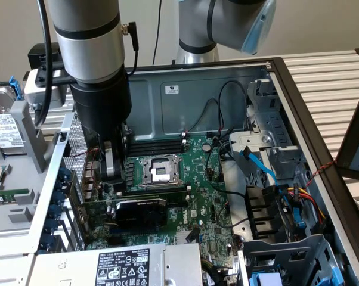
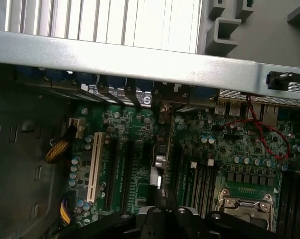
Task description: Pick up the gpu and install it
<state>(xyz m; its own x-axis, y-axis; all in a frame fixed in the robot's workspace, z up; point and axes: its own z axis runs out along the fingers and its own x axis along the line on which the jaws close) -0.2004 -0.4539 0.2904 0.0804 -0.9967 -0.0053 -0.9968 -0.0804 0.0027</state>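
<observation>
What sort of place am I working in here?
Probably a computer assembly or repair bench: an open PC case lies on its side, with its motherboard exposed, the gpu standing on it, and a loose hard drive beside it.

Robotics lab bench — opened computer case [image 1: 287, 77], robot arm [image 1: 90, 53] overhead.

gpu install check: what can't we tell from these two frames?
- Whether the gpu is fully seated: exterior view, its own shroud covers the slot edge.
- Whether the gripper touches the card: exterior view, the arm's body blocks the contact spot.
- The gpu's bracket end: exterior view, hidden behind the case wall.
- Power supply label text: too small.
</observation>
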